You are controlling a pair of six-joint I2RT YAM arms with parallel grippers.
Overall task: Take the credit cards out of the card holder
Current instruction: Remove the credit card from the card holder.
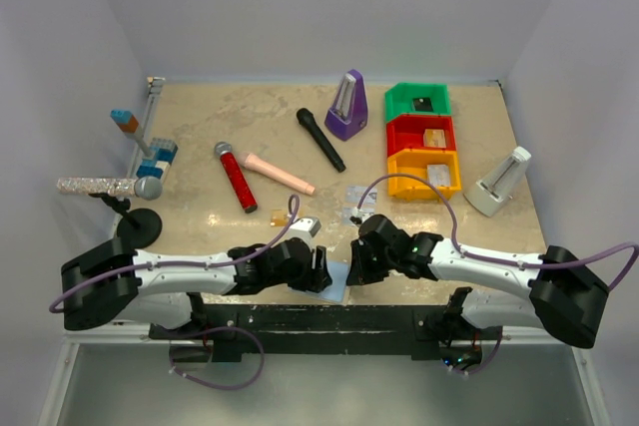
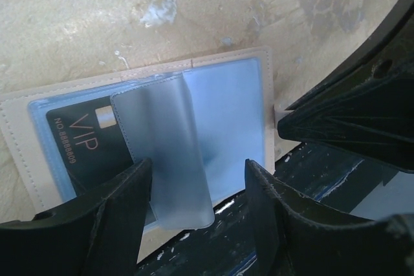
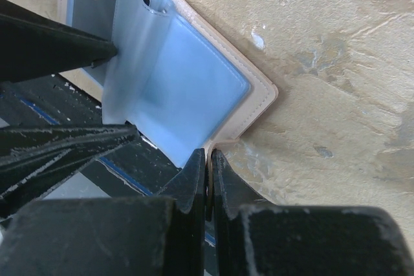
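On the surface, near edge — card holder open, glossy blue panels, stitched tan rim; left hand apart, right hand together.

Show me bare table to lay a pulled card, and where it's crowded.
Free: far strip between block tower and purple metronome; patch between white stand and right arm. Crowded: near edge around card holder and credit cards beyond it.

We see beige mottled tabletop, plain white walls on three sides, black rail along near edge, light even.
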